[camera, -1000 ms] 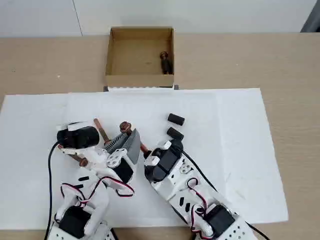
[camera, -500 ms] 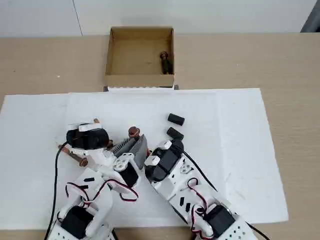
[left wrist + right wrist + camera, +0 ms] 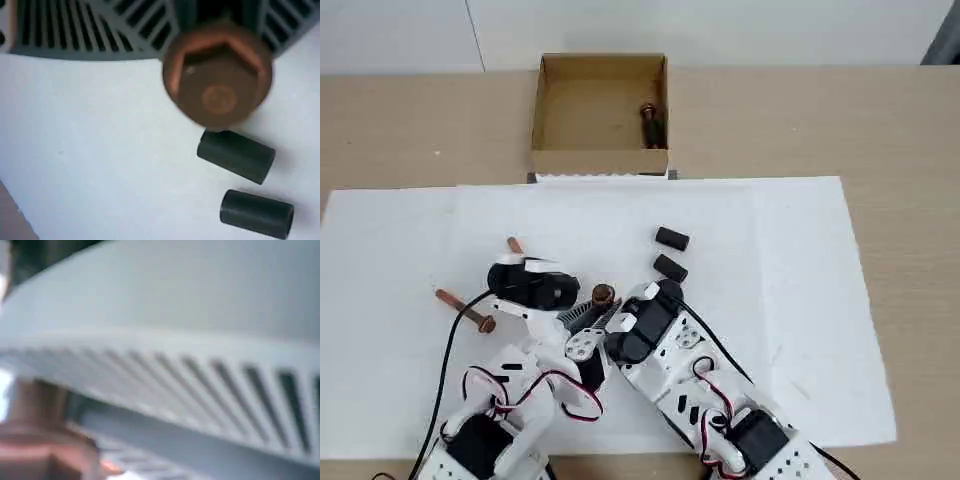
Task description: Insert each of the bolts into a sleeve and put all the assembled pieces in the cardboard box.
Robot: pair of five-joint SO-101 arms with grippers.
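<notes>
Left hand (image 3: pixel 592 310) clamped on a bolt (image 3: pixel 217 82), shank hidden, just the head showing; right hand (image 3: pixel 646 298) tucked under its wrist, grip unreadable.

bolt (image 3: pixel 217 82) copper-brn | sleeves (image 3: pixel 236 156) blk | cardboard box (image 3: pixel 600 161) tan | sheet (image 3: pixel 800 260) plain wht | surface (image 3: pixel 880 120) lt wood | left end effector (image 3: pixel 599 304) fingers (image 3: pixel 90 30) gry, slatted

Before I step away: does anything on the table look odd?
Nothing looks damaged. The left gripper holds a bolt, two sleeves and two bolts lie on the paper, one assembled piece sits in the box.
</notes>
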